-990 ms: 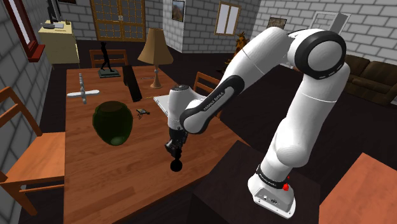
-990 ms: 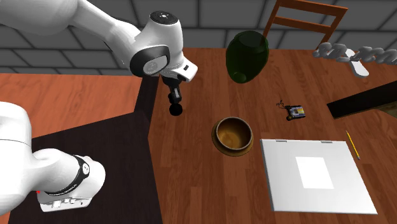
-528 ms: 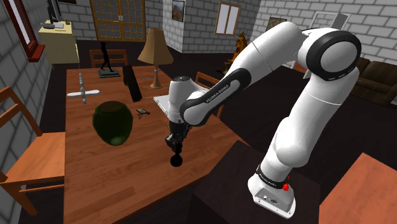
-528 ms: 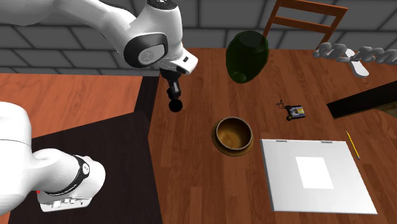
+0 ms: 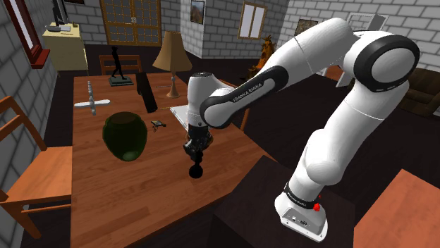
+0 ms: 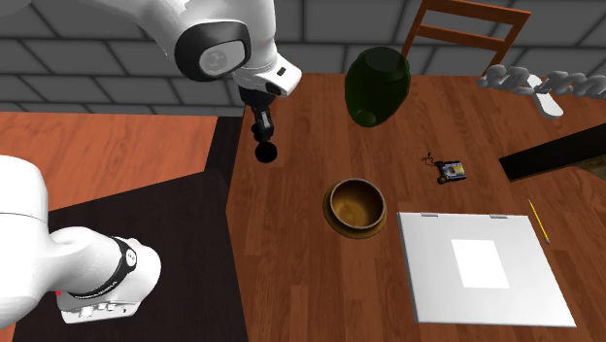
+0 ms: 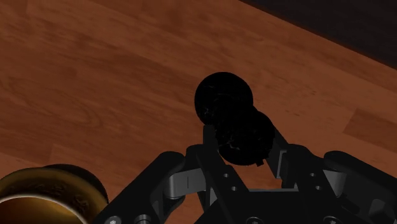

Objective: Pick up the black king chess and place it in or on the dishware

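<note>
My gripper (image 5: 196, 151) is shut on the black king chess piece (image 5: 195, 170) and holds it in the air above the wooden table (image 5: 141, 190), near the table's edge by the stand. In the second exterior view the gripper (image 6: 262, 129) points down with the piece (image 6: 265, 150) hanging below it, up and left of the brown wooden bowl (image 6: 331, 210). Seen from the wrist, both fingers (image 7: 210, 145) clasp the dark piece (image 7: 224, 102), and the bowl's rim (image 7: 48, 186) lies off to one side of the gripper (image 7: 245, 151).
A dark green vase (image 6: 377, 85) stands beyond the bowl. A white flat board (image 6: 481, 267), a small gadget (image 6: 450, 171) and a pencil (image 6: 539, 221) lie to the second exterior view's right. A lamp (image 5: 172, 60) stands farther back, and a wooden chair (image 5: 21, 176) flanks the table.
The arm has risen and carried the held chess piece higher above the table, shifting it slightly away from the stand. The bowl and the other objects have not moved.
</note>
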Motion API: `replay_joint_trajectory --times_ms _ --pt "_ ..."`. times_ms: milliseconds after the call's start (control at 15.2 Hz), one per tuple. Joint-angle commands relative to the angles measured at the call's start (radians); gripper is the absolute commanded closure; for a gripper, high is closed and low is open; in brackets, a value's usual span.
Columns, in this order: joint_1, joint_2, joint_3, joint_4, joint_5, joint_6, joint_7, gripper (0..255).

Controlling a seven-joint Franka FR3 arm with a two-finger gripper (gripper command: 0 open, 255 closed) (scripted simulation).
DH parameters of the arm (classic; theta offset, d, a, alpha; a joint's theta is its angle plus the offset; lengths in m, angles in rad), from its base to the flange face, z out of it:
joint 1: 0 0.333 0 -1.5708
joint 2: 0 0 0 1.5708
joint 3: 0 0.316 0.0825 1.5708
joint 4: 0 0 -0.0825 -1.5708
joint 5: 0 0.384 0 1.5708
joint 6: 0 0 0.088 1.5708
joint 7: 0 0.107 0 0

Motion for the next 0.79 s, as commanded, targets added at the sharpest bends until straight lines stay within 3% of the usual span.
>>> replay_joint_trajectory --times_ms 0,726 --pt "0.000 -0.014 -0.002 0.013 0.002 -0.028 -0.003 255" --pt "0.001 -0.099 -0.014 0.090 0.015 -0.188 -0.012 255"
